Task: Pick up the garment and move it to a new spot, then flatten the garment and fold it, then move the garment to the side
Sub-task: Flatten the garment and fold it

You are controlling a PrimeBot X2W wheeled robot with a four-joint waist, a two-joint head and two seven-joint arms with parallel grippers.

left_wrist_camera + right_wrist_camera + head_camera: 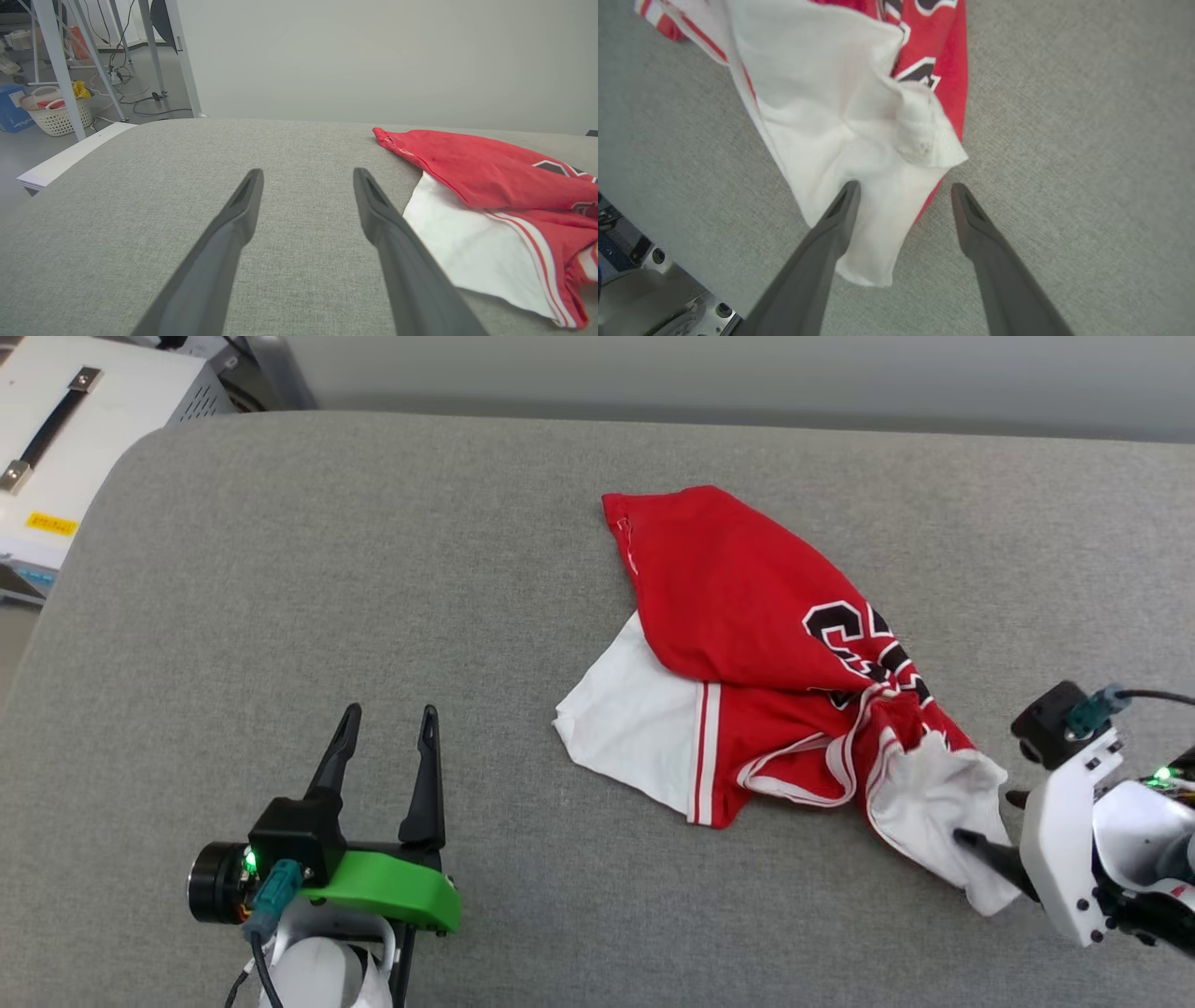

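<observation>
The garment (738, 597) lies crumpled right of centre on the grey cloth-covered table (327, 569). It is red with black white-outlined print, and one white sleeve is spread toward the left. My right gripper (982, 817) is open at the garment's near right end, where the other white sleeve (831, 116) is bunched. One of its fingers (840, 210) rests over the sleeve's edge and the other finger is over bare table, as the right gripper (904, 186) shows in its wrist view. My left gripper (389, 714) stands open and empty at the lower left, well apart from the garment (490, 168). Its left gripper (308, 172) fingers frame bare table.
A white case with a black handle (84, 420) stands beyond the table's rounded far left corner. On the floor past that edge are a white basket (58, 114) and metal stand legs (56, 60). A plain wall runs behind the table.
</observation>
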